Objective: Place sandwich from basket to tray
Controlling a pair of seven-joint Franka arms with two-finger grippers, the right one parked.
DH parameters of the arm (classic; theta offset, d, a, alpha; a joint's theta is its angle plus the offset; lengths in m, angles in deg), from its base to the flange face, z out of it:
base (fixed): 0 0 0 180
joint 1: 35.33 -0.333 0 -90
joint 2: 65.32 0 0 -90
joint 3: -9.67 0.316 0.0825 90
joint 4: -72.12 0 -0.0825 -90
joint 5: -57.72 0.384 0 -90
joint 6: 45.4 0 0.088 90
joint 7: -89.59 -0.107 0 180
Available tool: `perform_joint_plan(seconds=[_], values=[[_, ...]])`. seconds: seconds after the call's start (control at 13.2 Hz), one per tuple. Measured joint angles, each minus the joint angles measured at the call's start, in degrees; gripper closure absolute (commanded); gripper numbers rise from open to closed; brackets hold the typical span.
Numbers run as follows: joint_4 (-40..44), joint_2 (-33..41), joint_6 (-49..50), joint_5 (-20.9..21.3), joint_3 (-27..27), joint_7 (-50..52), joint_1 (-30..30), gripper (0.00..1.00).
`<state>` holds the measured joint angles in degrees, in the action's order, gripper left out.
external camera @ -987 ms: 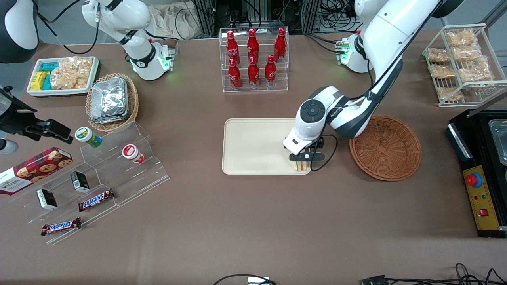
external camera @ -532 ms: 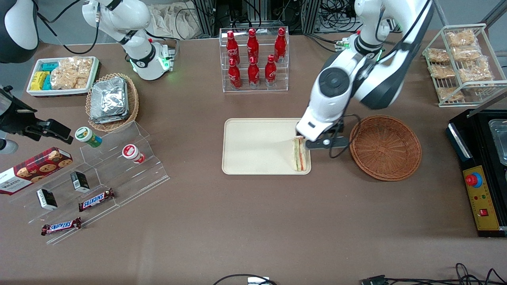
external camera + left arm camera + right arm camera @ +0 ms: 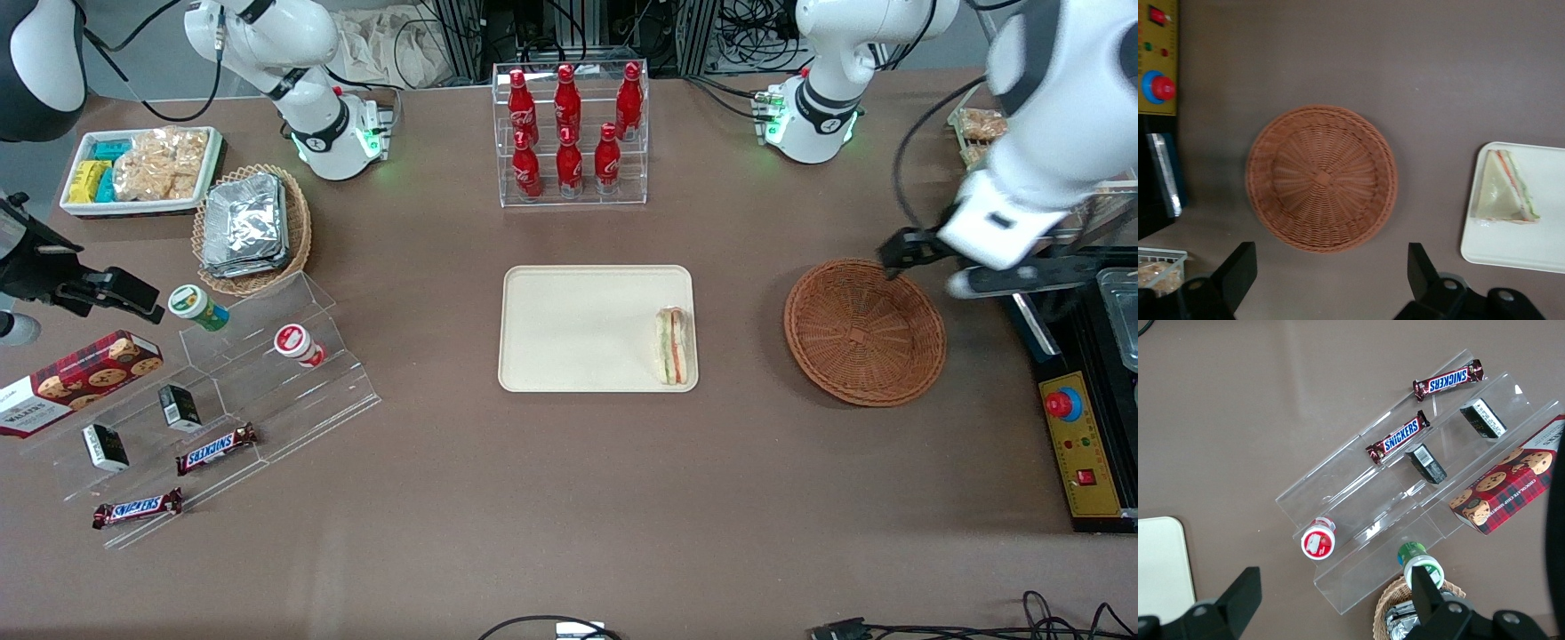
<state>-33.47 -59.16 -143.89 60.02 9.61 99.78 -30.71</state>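
Lying on the cream tray (image 3: 569, 329) at the end nearest the reddish-brown wicker basket (image 3: 865, 332), the clear-wrapped sandwich (image 3: 673, 346) rests on its side with its green and red-orange filling layers showing along one edge. In the left wrist view the sandwich (image 3: 1505, 195) sits just inside the tray (image 3: 1531, 243) rim, its triangular face turned up toward the camera, and touches nothing but the tray. The basket (image 3: 1322, 178) stands on the brown table (image 3: 569, 498) beside the tray, apart from it, with nothing in it. The left arm's gripper (image 3: 925, 260) hangs above the table at the working arm's end, over the basket's edge and well clear of the sandwich; its jaws are spread wide and hold nothing, as the two dark fingers (image 3: 1237, 272) at either side of the wrist view show. Just past the gripper a black control box (image 3: 1080, 444) with a red button sits at the table's edge, and a wire rack (image 3: 1076, 191) of snack bags stands farther from the front camera. A clear stand of red bottles (image 3: 569, 133) stands farther from the front camera than the tray. Toward the parked arm's end lie a tan basket of foil packs (image 3: 249, 227), a white dish of snack packets (image 3: 138, 169) and a clear stepped display (image 3: 222, 400) with chocolate bars and small cups.
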Motion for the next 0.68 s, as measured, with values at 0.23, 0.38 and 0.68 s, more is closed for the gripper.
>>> perform_joint_plan(seconds=[0.23,0.38,0.68], values=[[1.6,0.7,2.6,-0.2,4.1,-2.6,0.3,0.0],[3.8,0.2,3.9,-0.2,4.2,-2.6,0.8,0.0],[5.3,-0.7,4.1,-0.2,4.1,-2.6,1.4,0.0]])
